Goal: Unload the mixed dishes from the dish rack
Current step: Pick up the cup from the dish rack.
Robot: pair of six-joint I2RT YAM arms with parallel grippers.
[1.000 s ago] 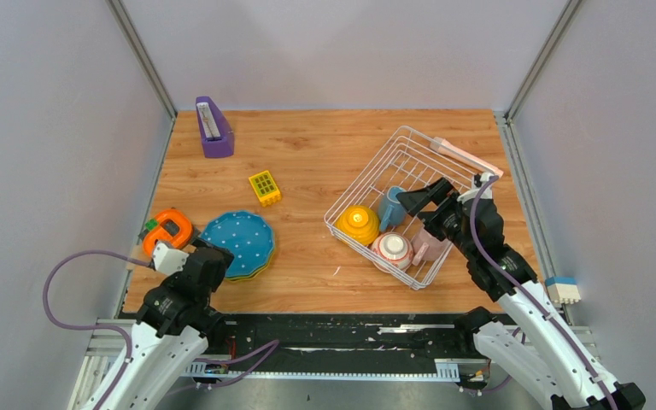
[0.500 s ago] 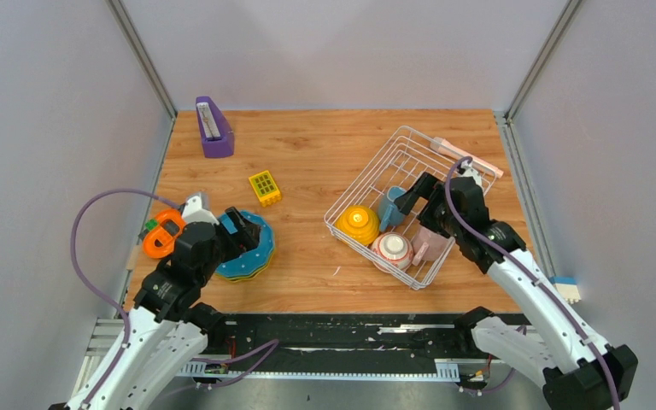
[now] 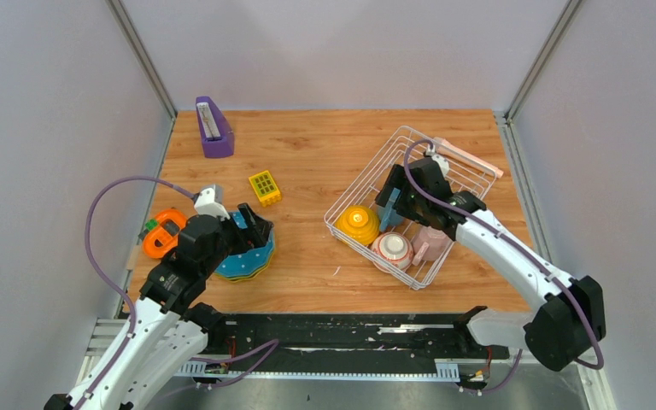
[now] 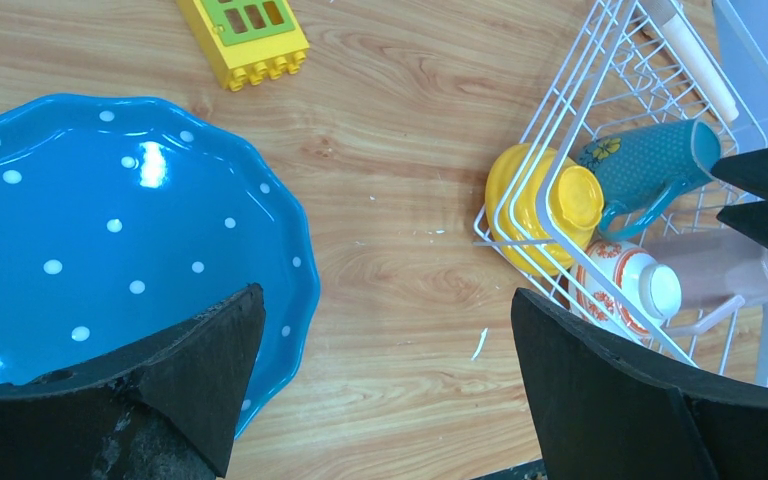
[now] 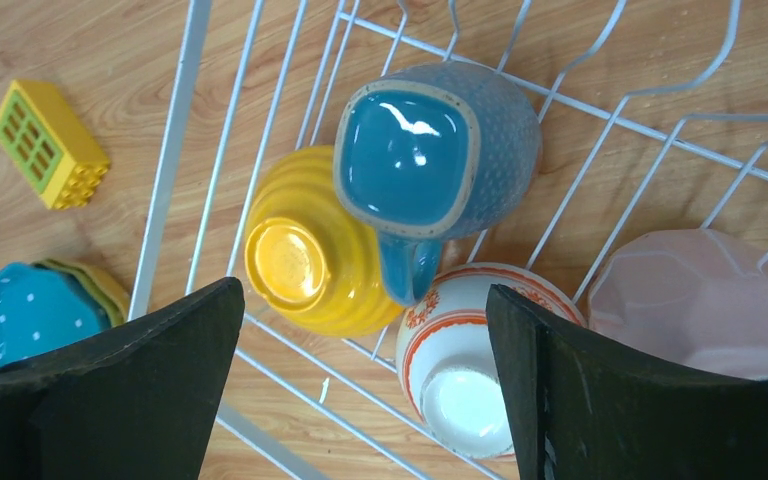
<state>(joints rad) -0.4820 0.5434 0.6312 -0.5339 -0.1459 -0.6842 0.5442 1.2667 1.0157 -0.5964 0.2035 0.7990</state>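
Left pincer [image 4: 380,300] spread wide and empty, hovering above the blue dotted plate [image 4: 80,230] on the worktop [image 3: 325,145]; right pincer [image 5: 365,290] also gaping, gripping nothing, poised over the blue mug [image 5: 435,160] inside the dish rack [image 3: 365,174], beside the yellow bowl [image 5: 310,255] and red-rimmed cup [image 5: 470,360]

Bright even light, soft shadows, glare on blue plate [image 4: 130,225], sharp focus
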